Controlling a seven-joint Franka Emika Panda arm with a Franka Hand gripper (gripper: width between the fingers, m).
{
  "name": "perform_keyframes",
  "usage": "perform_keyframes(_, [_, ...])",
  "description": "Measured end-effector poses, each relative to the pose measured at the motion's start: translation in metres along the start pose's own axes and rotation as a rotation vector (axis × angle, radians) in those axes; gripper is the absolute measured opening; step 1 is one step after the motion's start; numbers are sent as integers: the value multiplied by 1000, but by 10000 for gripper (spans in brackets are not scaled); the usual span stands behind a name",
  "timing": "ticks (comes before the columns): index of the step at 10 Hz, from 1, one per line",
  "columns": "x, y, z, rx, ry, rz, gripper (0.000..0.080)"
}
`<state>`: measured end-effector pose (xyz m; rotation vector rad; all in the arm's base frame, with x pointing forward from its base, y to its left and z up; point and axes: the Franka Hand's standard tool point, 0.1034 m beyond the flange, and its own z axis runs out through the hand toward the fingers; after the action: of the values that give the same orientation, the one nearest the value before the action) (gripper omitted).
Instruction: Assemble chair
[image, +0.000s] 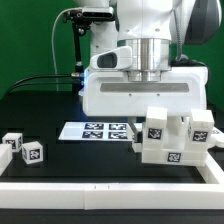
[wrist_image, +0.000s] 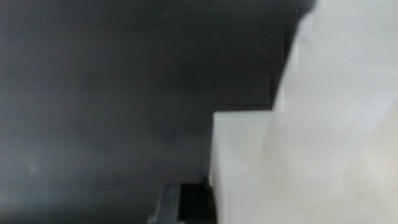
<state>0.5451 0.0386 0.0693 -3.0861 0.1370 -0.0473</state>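
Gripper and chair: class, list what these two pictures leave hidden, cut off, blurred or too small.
- Gripper jaws: exterior view, hidden behind the chair.
- White part: wrist view, blurred and cut off by the edge; which part is unclear.
- Loose pieces: exterior view, tags too small to read.

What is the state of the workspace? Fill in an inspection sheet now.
surface: black table, white border rail along its front.
job's things: partly joined chair at the exterior view's right; two loose tagged pieces at its left.
clutter: nothing seen; only the marker board.
grippers: pincer shut, low by the chair; any grip hidden.
cables: black cables behind the table.
surroundings: green backdrop.
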Motion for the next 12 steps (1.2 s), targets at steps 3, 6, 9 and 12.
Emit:
perform_keyframes(3, [0,9,-10,-33,-318,28,31])
perform_keyframes(6, [-7,14,-9,-30,-530,39,31])
perform_keyframes(9, [12,16,-8,-12,-773,-22,31])
perform_keyframes(12, [8,12,0,5,-819,-57,31])
